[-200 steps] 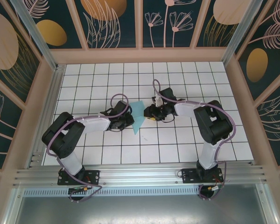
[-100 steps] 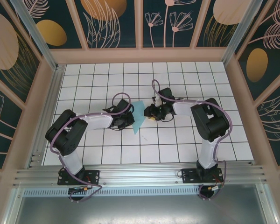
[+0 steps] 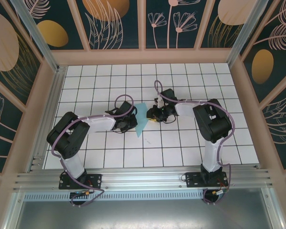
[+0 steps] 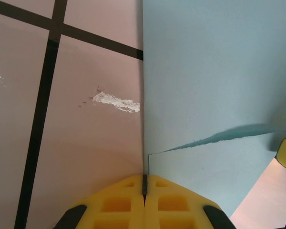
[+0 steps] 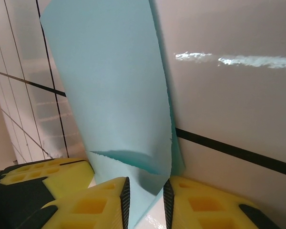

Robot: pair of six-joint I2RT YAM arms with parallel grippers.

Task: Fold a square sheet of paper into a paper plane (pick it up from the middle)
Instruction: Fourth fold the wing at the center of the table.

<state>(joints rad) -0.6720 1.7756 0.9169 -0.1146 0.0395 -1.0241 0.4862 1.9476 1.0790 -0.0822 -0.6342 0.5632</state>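
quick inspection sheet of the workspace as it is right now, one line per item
surface: white grid-tiled table, with a pale scuff beside the paper
job's things: turquoise sheet of paper, partly folded with one layer over another, between the two grippers; no finished plane yet
clutter: nothing seen
grippers: left gripper shut on the sheet's edge; right gripper narrowly open with the sheet's lower end between its pads
cables: purple cables looped along both arms
surroundings: dark floral wall panels in wooden frames; metal rail at the near edge
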